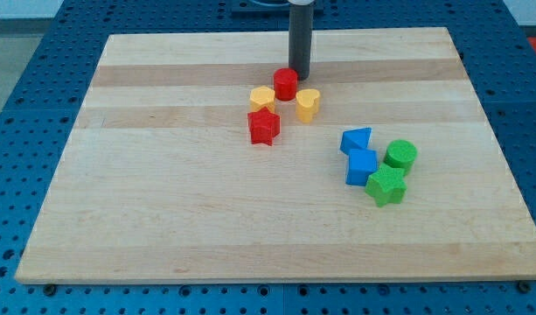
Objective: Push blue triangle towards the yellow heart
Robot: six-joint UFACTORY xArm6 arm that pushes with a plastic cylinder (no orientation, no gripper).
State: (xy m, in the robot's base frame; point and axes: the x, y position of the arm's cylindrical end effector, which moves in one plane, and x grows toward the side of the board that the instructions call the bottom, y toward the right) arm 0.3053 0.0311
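my tip (300, 76): bare rod, no pincer, holds nothing, far side beside red cylinder (286, 84) | blue triangle block (356, 139): right and nearer on wooden bench (163, 219) | yellow heart block (308, 103): between, left-far of triangle

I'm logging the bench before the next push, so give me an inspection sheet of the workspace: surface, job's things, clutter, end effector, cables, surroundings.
Surface: wooden board, flat, no marks seen.
Job's things: blue triangle right of centre, touching the blue cube; yellow heart up and to the view's left of it, apart.
Clutter: red cylinder, yellow hexagon, red star clustered near the heart; green cylinder and green star by the blue cube.
End effector: my tip beside the red cylinder, above the heart, far from the triangle.
Cables: nothing seen.
Surroundings: blue perforated table around the board.
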